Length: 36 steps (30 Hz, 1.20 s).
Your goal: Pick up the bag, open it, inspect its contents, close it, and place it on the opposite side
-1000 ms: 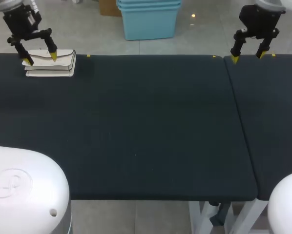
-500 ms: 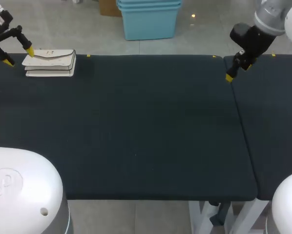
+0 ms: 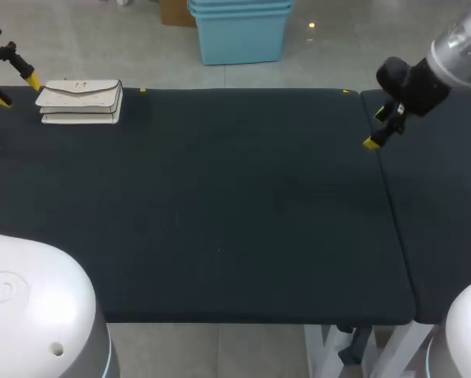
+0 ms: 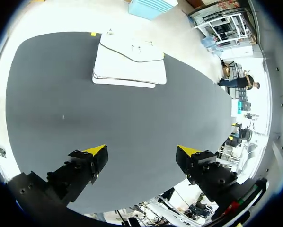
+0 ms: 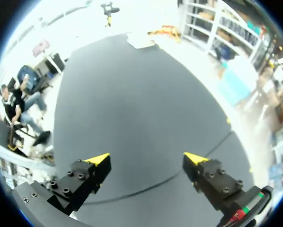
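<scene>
Flat on the dark counter lies the white bag, its flap down over the front with a small clasp at the middle. It sits just beside the left tool, on that tool's inner side and apart from it. In the left wrist view the bag lies ahead of the tool, well clear of both yellow tips, with only bare counter between the 2 fingers. The left tool stands wide open and has hold of nothing.

The right tool is well apart from the bag, at the other end of the counter, hanging over the seam where 2 counter sections meet. Its fingers are also spread wide and empty, and in its own wrist view only dark counter and the seam show between and under them. Far ahead of the right tool, a small white shape near the counter's far end looks like the bag, too small for detail
</scene>
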Available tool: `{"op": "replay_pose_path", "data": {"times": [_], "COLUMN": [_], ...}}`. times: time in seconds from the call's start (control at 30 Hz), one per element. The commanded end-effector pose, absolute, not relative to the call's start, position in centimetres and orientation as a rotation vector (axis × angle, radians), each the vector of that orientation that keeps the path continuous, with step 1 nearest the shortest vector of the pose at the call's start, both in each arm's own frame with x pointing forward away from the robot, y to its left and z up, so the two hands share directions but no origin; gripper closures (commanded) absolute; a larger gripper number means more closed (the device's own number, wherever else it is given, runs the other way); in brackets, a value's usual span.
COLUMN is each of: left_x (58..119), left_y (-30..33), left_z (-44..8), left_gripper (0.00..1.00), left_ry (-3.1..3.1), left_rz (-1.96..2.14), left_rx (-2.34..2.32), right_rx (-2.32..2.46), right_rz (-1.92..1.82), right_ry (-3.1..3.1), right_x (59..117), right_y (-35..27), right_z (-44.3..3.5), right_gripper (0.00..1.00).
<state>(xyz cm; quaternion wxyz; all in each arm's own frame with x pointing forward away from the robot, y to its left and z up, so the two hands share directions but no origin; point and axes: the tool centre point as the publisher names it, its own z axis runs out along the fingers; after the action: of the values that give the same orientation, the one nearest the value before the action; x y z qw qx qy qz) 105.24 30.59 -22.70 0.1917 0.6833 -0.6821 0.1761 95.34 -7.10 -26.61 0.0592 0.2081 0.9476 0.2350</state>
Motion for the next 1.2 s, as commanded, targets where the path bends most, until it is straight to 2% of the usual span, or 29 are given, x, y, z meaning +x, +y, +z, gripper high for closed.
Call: {"op": "replay_pose_path", "data": {"times": [0.03, 0.5, 0.87, 1.2], "left_x": [106.9, 110.3, 113.2, 115.0], "left_y": [31.5, 33.2, 34.5, 35.7], "left_z": [-23.4, -24.8, -25.8, -26.6], "left_gripper": [0.00, 0.00, 0.00, 0.00], "left_ry": [-1.810, -1.759, -1.768, -1.756], "left_rz": [0.538, 0.566, 0.591, 0.588], "left_rx": [1.779, 1.753, 1.704, 1.692], "right_rx": [0.607, 0.607, 0.311, 0.284], "right_rz": [0.815, 0.815, 0.922, 0.863], "right_ry": [2.836, 2.836, 2.874, 2.877], "right_x": [95.0, 95.0, 95.8, 97.0], "right_y": [-6.2, -6.2, -3.9, -3.0], "right_z": [-27.8, -27.8, -30.6, -30.9], "right_gripper": [0.00, 0.00, 0.00, 0.00]}}
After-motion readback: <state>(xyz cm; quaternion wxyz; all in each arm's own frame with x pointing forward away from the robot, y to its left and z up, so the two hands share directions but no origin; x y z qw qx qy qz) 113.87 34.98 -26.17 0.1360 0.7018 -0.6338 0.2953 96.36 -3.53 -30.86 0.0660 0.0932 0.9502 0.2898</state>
